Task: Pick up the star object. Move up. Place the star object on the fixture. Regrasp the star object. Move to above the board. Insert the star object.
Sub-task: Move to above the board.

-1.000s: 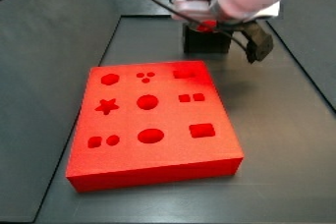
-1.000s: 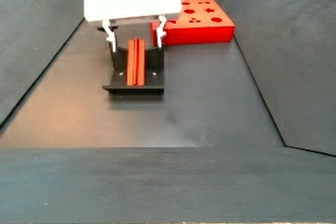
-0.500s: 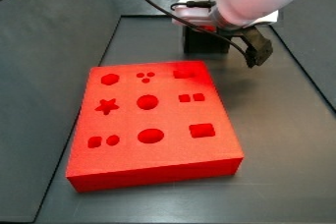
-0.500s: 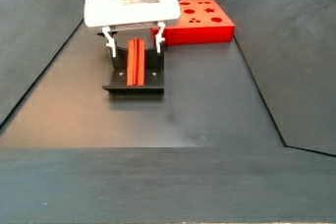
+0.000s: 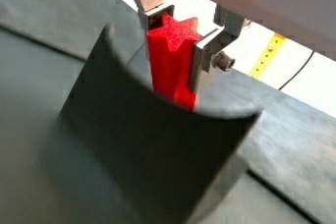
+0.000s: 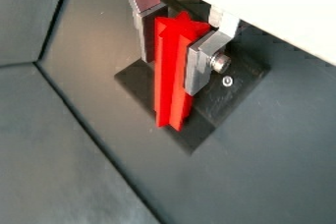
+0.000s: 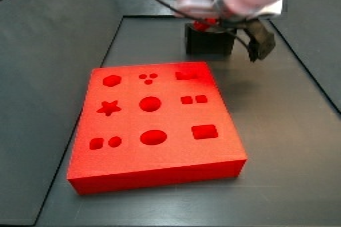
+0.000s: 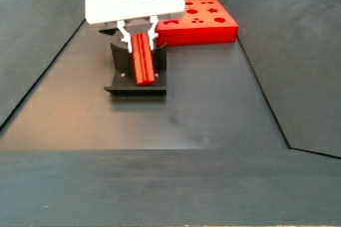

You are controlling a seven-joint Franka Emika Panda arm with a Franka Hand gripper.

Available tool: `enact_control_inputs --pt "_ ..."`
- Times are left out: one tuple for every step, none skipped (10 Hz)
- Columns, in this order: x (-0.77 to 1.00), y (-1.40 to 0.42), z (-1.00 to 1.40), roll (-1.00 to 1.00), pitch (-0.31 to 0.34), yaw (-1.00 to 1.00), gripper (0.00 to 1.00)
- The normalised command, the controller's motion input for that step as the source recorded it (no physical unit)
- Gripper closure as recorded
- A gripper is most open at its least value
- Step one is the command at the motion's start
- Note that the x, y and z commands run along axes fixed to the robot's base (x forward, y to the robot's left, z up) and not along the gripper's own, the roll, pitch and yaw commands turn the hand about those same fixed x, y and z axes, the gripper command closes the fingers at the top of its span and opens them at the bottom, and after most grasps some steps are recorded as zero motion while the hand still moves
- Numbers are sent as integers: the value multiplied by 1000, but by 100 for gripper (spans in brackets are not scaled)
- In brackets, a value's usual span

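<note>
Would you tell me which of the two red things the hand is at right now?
The star object, the slim red peg standing on the fixture between the hand's fingers; the board is the big holed slab lying apart.

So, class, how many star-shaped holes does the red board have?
1. The star-shaped hole is in the left column of the board, middle row, in a side view; none seems hidden. The gripper grips the star object at the fixture.

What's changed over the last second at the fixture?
The pincer closed in: its fingers, earlier spread on either side of the star object, now sit against it on the fixture. The star object hasn't lifted. The board is unmoved.
</note>
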Motion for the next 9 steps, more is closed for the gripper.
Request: enact_control_inputs --pt "-200 113 1000 -142 68 211 100" --pt "-192 105 1000 -88 -14 201 100" --pt "-188 102 1000 -68 -43 180 100" --pt "-181 97 1000 -50 -90 128 100" --pt "-177 93 1000 -38 -111 86 100" --pt "-171 86 1000 -31 -121 30 100" --pt "-166 81 1000 -38 -105 -14 100" --pt "-162 79 1000 -46 -86 -43 100" --pt "-157 75 1000 -55 -66 -60 100"
